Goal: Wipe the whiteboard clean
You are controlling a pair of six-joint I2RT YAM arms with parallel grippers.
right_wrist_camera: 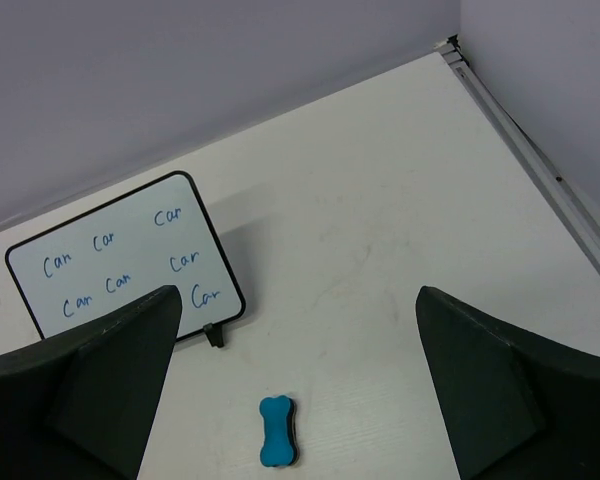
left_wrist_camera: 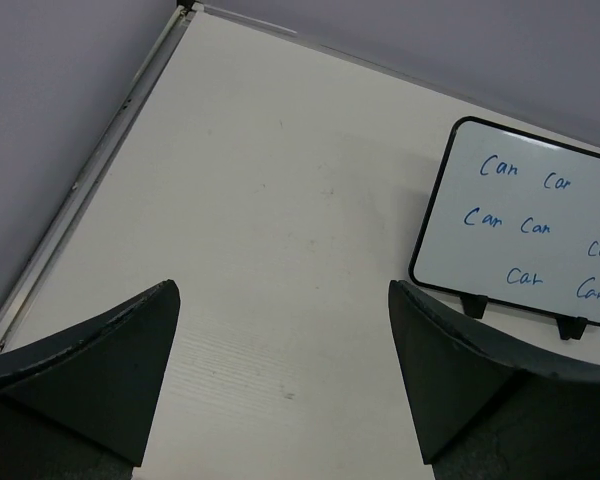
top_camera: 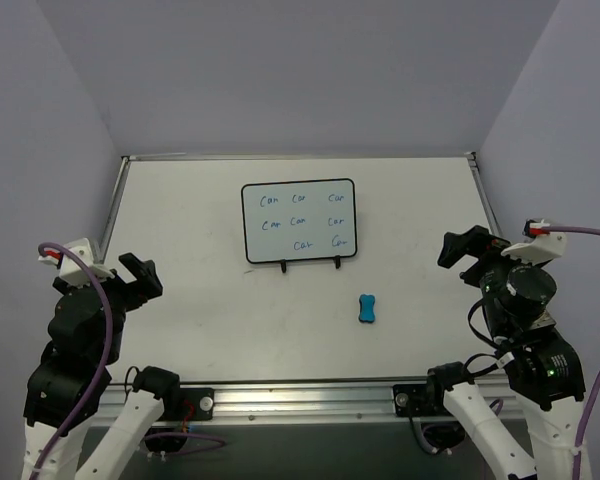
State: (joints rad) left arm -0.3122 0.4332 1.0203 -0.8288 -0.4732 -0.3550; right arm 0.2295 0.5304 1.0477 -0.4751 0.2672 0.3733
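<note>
White whiteboard [top_camera: 299, 222], blue writing; blue eraser [top_camera: 368, 308].

A small blue bone-shaped eraser [top_camera: 368, 308] lies flat on the white surface [top_camera: 180, 220], to the left of the right gripper [top_camera: 470, 248] and well apart from it. It lies farther still from the left gripper [top_camera: 140, 275], off to that one's right. A thin metal rail [top_camera: 300, 157] edges the surface's far side, beyond both grippers, and pale purple walls [top_camera: 280, 70] rise behind it.

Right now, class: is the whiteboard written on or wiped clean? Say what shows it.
Written on. The whiteboard carries blue words in three rows, and no patch looks wiped.
</note>
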